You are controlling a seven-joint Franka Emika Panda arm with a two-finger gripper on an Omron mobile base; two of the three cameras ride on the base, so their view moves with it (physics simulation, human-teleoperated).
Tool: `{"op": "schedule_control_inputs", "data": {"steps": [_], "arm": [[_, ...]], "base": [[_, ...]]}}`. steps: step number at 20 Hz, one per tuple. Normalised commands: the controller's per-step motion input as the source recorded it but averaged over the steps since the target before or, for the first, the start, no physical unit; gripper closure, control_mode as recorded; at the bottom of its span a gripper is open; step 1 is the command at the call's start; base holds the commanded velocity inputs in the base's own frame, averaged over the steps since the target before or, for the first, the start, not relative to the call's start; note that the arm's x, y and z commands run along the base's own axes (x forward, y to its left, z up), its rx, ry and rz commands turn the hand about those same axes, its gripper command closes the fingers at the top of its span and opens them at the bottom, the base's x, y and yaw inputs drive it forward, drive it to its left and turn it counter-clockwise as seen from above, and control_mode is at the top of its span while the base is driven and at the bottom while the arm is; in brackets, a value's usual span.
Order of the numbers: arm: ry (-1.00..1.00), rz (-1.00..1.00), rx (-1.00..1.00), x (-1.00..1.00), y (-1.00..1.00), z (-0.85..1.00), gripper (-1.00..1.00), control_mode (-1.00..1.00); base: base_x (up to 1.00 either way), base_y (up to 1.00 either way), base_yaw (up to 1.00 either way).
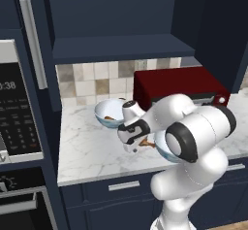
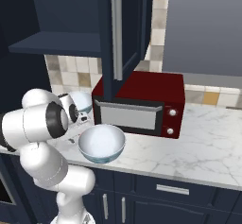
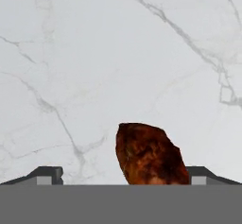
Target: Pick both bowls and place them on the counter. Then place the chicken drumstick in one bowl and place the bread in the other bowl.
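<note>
The chicken drumstick (image 3: 149, 156) lies on the marble bench (image 1: 87, 151) between the end effector's (image 3: 121, 176) wide-spread fingertips (image 3: 47, 175), untouched. One bowl (image 2: 101, 143) sits near the bench's front edge, another (image 1: 109, 112) by the backsplash.

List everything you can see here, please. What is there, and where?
bowls: two, white and blue-teal, on the counter; back one holds a brown morsel, front one looks empty
food piece: one, dark brown, between the tool's tips
counter: one, white marble, grey veins
microwave: one, dark red, at the counter's back
cabinets: navy, silver handles, below the counter
oven panel: one, black, far left
arm: one, white, dark joints
tool: one, dark tips, open
</note>
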Motion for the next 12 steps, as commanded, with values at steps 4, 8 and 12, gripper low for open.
{"op": "schedule_control_inputs", "data": {"steps": [4, 8, 12], "arm": [[0.0, 0.05, 0.0, 0.02, 0.05, -0.22, 1.0, -1.0], [0.0, 0.06, 0.0, 0.0, 0.03, -0.24, 1.0, -1.0], [0.0, 0.04, 0.0, 0.0, 0.24, -0.12, 1.0, -1.0]], "base": [[0.0, 0.0, 0.0], [0.0, 0.0, 0.0], [0.0, 0.0, 0.0]]}}
